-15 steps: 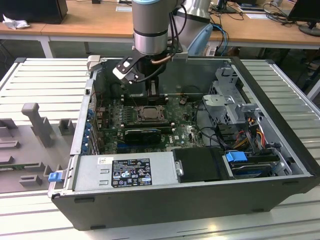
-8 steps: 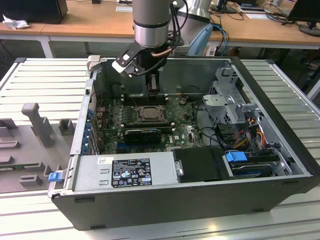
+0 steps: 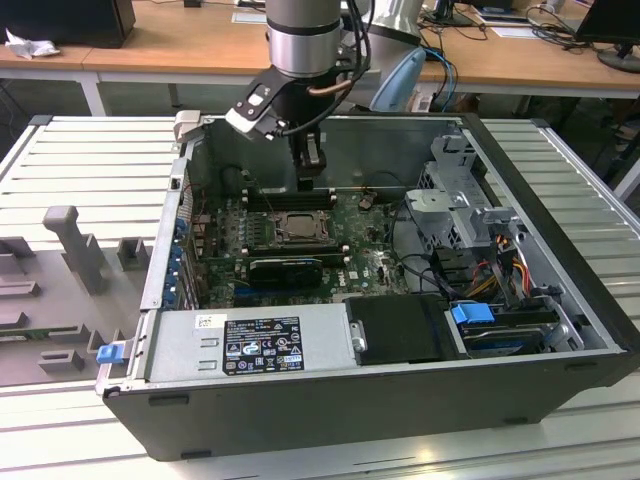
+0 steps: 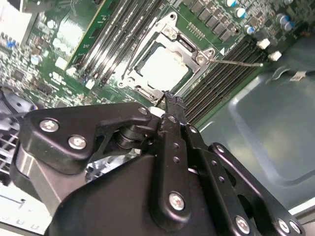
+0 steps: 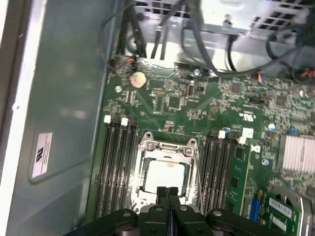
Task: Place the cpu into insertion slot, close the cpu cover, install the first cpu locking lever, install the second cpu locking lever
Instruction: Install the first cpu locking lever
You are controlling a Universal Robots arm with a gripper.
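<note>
The cpu [image 5: 165, 174] lies flat in the insertion slot [image 3: 299, 228] on the green board, its pale top showing through the window of the cpu cover [image 5: 147, 146], which is folded down over it. The cpu [image 4: 165, 69] and cover [image 4: 170, 30] also appear in the second wrist view. A thin metal locking lever [image 4: 236, 61] sticks out sideways past the socket's corner over the memory slots. My gripper [image 3: 310, 172] hangs above the socket. Its fingertips [image 5: 163, 192] are pressed together, shut with nothing between them [image 4: 170, 98].
Long black memory slots [image 5: 118, 162] flank the socket on both sides. The grey power supply [image 3: 250, 345] fills the case's front. A drive cage [image 3: 460, 200] with cables [image 3: 490, 270] stands on the exterior view's right. Metal chassis walls [image 5: 59, 98] close in the board.
</note>
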